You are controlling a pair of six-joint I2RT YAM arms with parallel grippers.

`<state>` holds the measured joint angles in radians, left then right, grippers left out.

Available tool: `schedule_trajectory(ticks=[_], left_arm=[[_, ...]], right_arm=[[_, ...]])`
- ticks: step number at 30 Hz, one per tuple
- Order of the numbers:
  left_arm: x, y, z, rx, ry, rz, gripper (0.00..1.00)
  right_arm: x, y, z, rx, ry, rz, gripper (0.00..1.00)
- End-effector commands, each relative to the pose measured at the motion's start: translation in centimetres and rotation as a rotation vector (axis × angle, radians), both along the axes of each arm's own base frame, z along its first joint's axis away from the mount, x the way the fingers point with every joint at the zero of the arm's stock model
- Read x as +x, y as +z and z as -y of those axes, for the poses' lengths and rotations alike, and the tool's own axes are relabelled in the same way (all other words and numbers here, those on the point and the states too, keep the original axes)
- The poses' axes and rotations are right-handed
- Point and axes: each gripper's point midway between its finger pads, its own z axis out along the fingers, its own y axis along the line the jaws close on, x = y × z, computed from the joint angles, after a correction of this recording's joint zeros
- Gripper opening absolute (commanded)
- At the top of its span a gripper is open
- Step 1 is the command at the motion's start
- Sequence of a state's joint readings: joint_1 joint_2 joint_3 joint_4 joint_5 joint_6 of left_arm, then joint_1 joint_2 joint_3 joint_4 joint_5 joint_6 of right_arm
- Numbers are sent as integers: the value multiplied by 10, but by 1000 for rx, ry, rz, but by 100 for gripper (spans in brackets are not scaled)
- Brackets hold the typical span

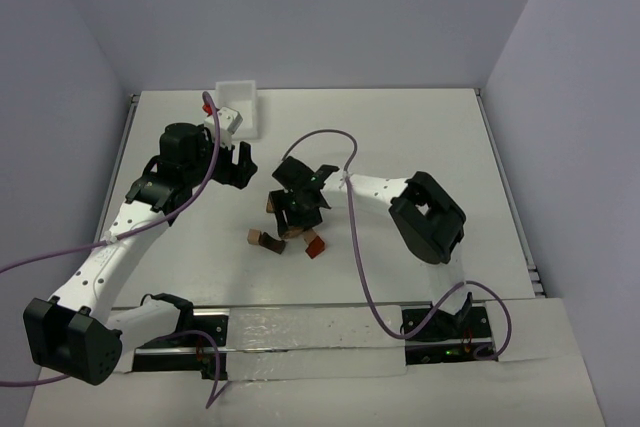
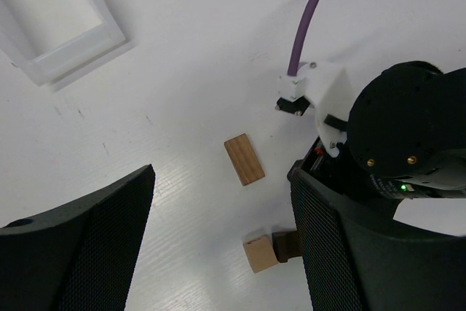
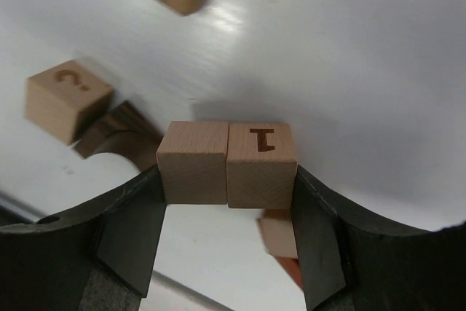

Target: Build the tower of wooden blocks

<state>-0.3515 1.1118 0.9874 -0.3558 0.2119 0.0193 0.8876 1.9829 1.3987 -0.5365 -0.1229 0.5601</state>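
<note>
- Tan wood: two cubes (image 3: 256,172), side by side and touching, sit clamped between the right fingers (image 3: 131,223).
- Beyond those fingertips, to one side, a lettered cube (image 3: 64,100) touches a dark arch block (image 3: 116,132) on the bench (image 3: 349,71).
- Left fingers (image 2: 95,253) stand wide apart, gripping nothing; a flat plank (image 2: 244,159) lies ahead, between them.

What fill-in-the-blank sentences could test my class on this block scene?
The right gripper clamps ___ tan cubes side by side.
The left gripper is ___ and holds nothing.
The bin is ___ in colour.
Missing words: two; open; white.
</note>
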Motion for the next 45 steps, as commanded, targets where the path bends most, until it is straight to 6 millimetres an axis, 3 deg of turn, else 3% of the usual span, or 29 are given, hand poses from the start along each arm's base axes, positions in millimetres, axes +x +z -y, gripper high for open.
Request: schedule_trajectory(ticks=[1,5,11,24,34,38,42,45], left_arm=[[5,16,-2,-13,13,48,82],[6,18,-2,-16,18,48,82],[8,18,-6,-6,42,50,82],[12,16,-12,8,78,49,84],[13,14,-12,13,82,44,84],[13,14,-12,13,82,44,85],[13,13,-12,16,83,42,85],[13,15,-12,13,81,43,85]], right_arm=[[35,44,36,-111,-120,214,30],[52,42,58,-195,-195,280,32],[70,22,70,-248,-264,234,32],[94,2,70,-268,-339,173,36],[90,-8,69,-276,-334,137,46],[88,-13,70,-281,-330,125,55],[87,-13,69,-277,-326,123,80],[87,-13,69,-277,-329,120,87]])
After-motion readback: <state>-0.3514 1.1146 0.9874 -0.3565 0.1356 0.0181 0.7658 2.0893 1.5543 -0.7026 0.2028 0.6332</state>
